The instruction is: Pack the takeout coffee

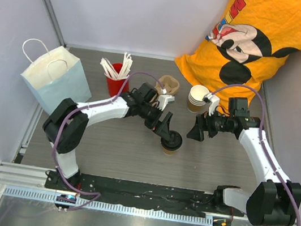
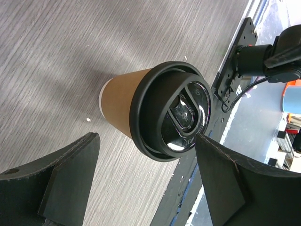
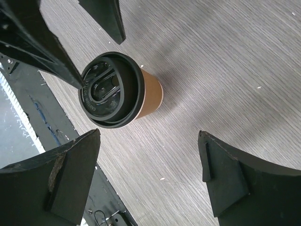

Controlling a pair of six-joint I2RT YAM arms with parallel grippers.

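The takeout coffee [image 1: 171,141], a brown paper cup with a black lid, stands upright on the grey wood table near the middle. My left gripper [image 1: 166,128] hovers just above and to the left of it, open. In the left wrist view the lid [image 2: 171,110] sits between and beyond the spread fingers, and the left gripper [image 2: 146,141] holds nothing. My right gripper [image 1: 197,133] is open to the right of the cup and apart from it. In the right wrist view the cup [image 3: 150,94] lies beyond the right gripper [image 3: 149,134], which has only table between its fingers.
A white paper bag [image 1: 56,78] stands at the back left. A red cup of white sticks [image 1: 116,79], a brown pulp carrier tray [image 1: 167,84] and a stack of paper cups [image 1: 197,97] stand behind the arms. An orange shirt [image 1: 265,39] drapes the back right corner.
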